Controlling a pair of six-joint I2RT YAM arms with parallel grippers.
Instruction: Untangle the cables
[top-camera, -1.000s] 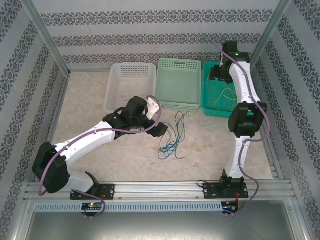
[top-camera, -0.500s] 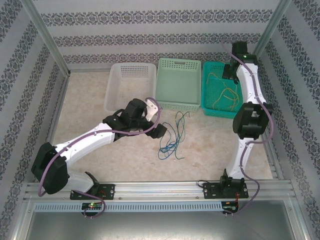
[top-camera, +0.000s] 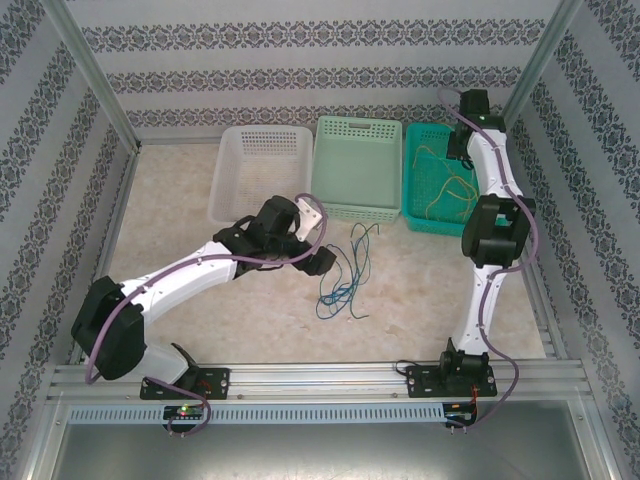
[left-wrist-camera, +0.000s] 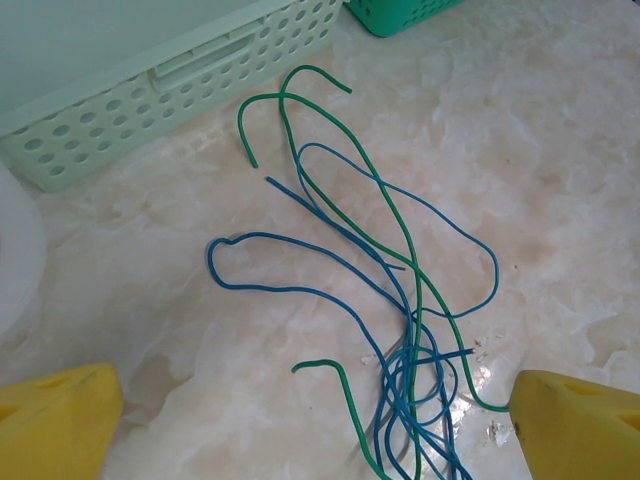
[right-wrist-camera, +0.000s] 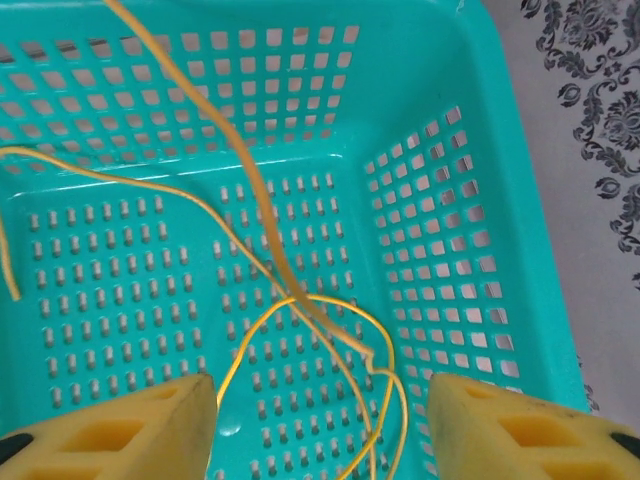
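1. Where the marbled beige tabletop (left-wrist-camera: 570, 150) lies bare in front of the baskets, a loose tangle of thin green and dark blue cables (left-wrist-camera: 413, 300) rests flat. Its loops cross most densely at the end nearest the left wrist camera.
2. The left gripper (left-wrist-camera: 320, 428) hovers low over that tangle. Its yellow foam-padded fingers (left-wrist-camera: 60, 420) are spread wide and hold nothing, and the dense knot of loops lies between them.
3. The free ends of the green and blue strands reach toward the pale mint perforated plastic basket (left-wrist-camera: 150, 90) and stop short of its wall.
4. The thin yellow cables (right-wrist-camera: 295, 298) lie curled inside the teal perforated plastic basket (right-wrist-camera: 450, 260), which stands at the right end of the row.
5. The right gripper (right-wrist-camera: 320, 420) hangs above that basket's floor with its fingers apart and no strand pinched between them.
6. A white perforated plastic basket (top-camera: 255, 165) stands at the left end of the row, just beside the mint one.
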